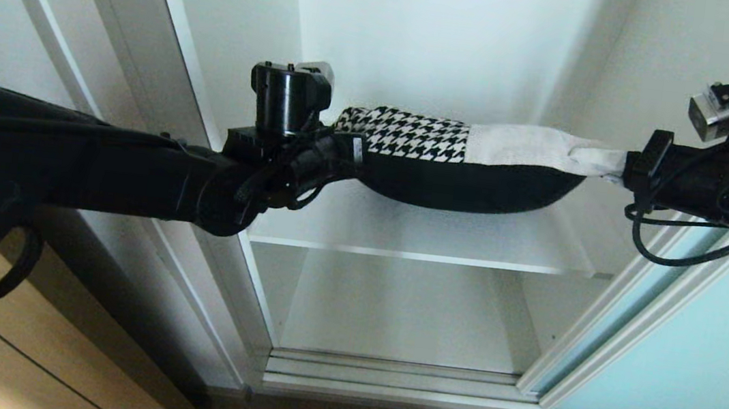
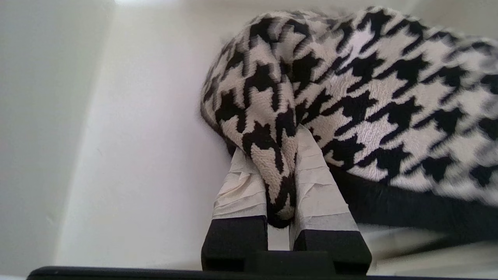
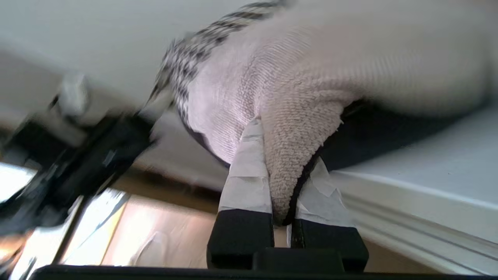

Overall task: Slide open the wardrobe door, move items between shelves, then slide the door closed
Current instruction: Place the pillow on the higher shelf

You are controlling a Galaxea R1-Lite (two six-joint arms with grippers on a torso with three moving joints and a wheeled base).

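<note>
hanging between both arms over the upper shelf (image 1: 429, 236), the cushion (image 1: 458, 164) has its houndstooth corner clamped in the left pincer (image 2: 278, 171) and its cream corner clamped in the right pincer (image 3: 282, 171).

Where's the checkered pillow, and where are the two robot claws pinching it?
cushion (image 1: 407, 134), head view, houndstooth top.
left gripper (image 2: 278, 171), left wrist view, pinched houndstooth corner.
right gripper (image 3: 290, 163), right wrist view, pinched cream corner.
</note>
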